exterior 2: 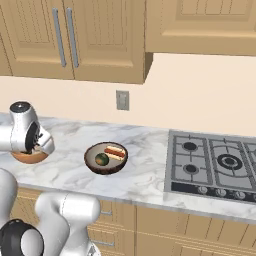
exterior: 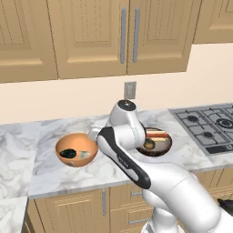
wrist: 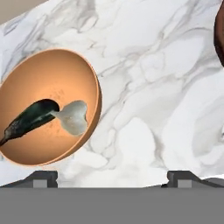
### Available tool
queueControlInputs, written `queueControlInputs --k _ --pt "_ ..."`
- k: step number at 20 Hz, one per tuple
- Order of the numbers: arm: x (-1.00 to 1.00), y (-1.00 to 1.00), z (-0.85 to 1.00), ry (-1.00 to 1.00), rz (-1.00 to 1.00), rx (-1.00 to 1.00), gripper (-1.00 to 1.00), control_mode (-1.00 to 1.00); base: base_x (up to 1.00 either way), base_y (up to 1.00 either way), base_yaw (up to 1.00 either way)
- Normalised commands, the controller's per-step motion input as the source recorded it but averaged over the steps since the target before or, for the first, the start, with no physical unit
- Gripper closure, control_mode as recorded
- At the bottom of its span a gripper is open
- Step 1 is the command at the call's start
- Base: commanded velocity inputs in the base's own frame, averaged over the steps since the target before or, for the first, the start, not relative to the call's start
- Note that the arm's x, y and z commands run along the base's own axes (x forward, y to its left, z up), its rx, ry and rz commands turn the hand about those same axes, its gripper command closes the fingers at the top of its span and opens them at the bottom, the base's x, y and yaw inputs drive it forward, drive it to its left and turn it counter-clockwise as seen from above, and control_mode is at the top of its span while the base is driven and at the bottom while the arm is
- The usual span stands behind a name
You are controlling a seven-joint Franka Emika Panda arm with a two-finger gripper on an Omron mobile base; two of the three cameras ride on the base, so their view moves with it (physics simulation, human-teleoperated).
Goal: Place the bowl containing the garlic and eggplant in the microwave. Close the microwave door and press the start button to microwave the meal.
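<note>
Your two-finger gripper (wrist: 113,177) was spread wide, holding nothing; round orange-tan bowl (wrist: 48,107) sat near the marble counter's (wrist: 153,87) front edge.

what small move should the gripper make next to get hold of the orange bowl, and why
Probably shift the open gripper sideways toward the orange bowl so one finger lines up over its near rim, then descend. In the hand view the bowl sits off to the left with the eggplant and garlic inside, while bare marble counter lies between the fingertips, so closing now would likely grasp nothing.
</note>
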Motion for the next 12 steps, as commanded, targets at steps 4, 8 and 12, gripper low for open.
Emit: queueControlInputs --k 4,8,12 --pt "0.31 0.0 -0.49 0.03 0.0 0.07 -1.0 -1.0 0.0 0.0 0.0" --pt "0.31 0.05 -0.51 0.05 0.0 0.02 -1.0 -1.0 0.0 0.0 0.0" --pt "0.26 0.09 -0.32 0.06 0.0 0.0 -1.0 -1.0 0.0 0.0 0.0"
